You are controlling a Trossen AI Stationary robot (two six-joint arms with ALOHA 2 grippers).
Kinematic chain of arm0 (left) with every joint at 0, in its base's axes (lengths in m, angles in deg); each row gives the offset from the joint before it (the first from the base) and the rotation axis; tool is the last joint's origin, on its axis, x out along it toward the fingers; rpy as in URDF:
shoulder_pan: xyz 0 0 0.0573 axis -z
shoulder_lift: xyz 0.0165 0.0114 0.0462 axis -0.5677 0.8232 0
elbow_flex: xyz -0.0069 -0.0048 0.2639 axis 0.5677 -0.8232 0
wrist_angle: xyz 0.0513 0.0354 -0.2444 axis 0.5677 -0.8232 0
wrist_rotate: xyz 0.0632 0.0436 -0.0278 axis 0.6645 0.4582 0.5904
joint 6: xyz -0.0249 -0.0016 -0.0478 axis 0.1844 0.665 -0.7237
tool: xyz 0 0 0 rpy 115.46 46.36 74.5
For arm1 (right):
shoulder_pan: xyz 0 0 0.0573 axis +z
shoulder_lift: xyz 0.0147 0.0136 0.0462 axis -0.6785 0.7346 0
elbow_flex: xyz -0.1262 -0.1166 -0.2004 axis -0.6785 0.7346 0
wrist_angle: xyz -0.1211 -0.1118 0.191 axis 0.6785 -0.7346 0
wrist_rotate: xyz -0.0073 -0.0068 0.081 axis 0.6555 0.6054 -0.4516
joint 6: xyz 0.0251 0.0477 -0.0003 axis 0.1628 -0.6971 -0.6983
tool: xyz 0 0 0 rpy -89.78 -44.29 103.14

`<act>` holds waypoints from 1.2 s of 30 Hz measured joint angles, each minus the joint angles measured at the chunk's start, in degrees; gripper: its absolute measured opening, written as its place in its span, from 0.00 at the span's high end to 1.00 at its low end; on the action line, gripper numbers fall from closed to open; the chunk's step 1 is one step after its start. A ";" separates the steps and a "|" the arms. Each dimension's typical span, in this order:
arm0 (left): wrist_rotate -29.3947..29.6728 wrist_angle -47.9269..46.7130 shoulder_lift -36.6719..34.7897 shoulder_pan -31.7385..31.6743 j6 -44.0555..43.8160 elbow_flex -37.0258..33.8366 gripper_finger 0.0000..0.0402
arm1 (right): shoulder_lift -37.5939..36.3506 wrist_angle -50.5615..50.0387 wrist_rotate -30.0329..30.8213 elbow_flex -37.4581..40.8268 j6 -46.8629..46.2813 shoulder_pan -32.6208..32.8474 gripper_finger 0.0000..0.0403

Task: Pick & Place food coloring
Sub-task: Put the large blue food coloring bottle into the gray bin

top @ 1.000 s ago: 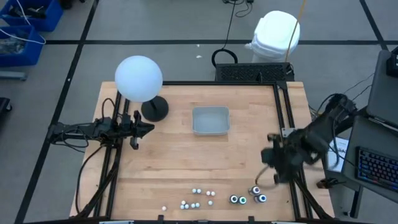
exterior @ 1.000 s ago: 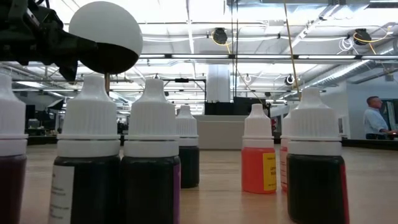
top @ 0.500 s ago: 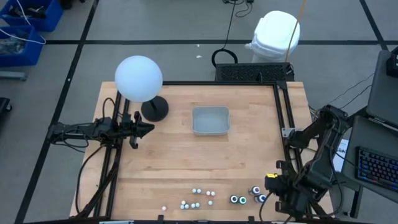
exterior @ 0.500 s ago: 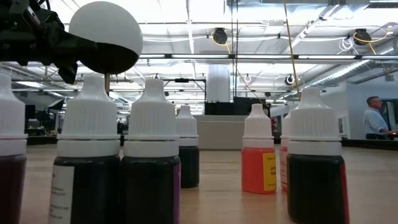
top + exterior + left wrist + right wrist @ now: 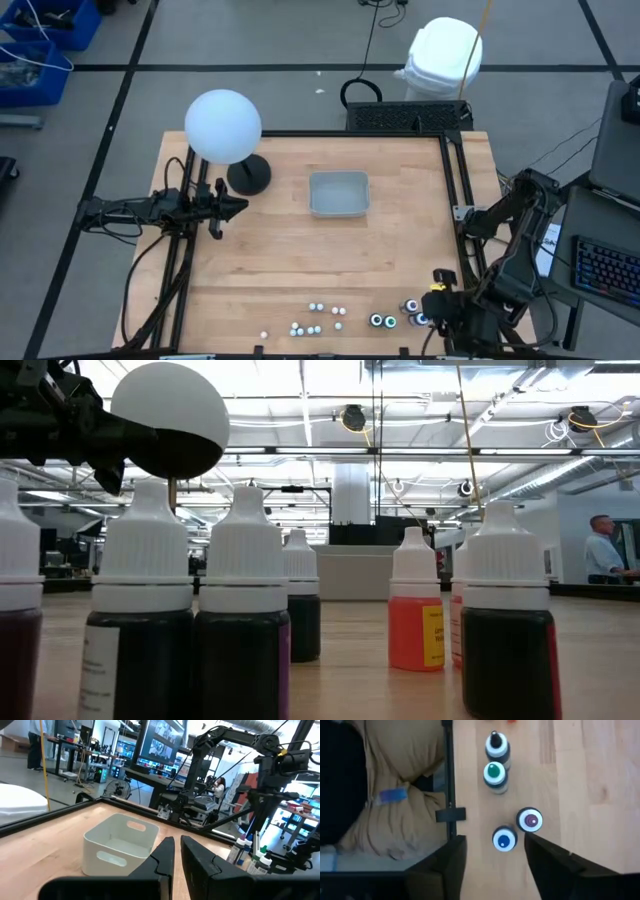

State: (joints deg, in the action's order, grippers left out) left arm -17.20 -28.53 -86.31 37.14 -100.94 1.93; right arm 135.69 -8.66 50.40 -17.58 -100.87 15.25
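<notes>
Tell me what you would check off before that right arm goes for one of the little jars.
1. Right gripper jaws apart: ok, they stand open.
2. Nothing held between them: ok, the gap is bare.
3. A jar lined up: ok, the blue-dot jar sits just ahead of the gap.
4. Room beside it: not ok, the purple-dot jar sits very close by, so a finger might nudge it.
5. Tray ready to receive: ok, it looks empty at mid-table.
6. Left gripper out of the way: ok, it waits by the lamp, jaws shut.
</notes>
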 joint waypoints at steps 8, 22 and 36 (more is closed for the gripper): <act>0.02 0.04 0.00 0.00 0.00 0.00 0.91 | 3.37 0.17 -4.20 3.51 -3.79 0.33 0.42; 0.02 0.04 -0.02 0.00 -0.04 0.00 0.91 | 10.38 -2.94 -4.58 3.71 1.30 1.66 0.42; 0.02 0.02 -0.02 0.00 -0.07 -0.02 0.91 | 10.47 1.47 0.07 6.81 2.69 2.14 0.42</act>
State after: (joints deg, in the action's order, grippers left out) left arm -17.18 -28.51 -86.33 37.14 -101.00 1.91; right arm 146.16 -7.19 50.47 -10.77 -98.18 17.39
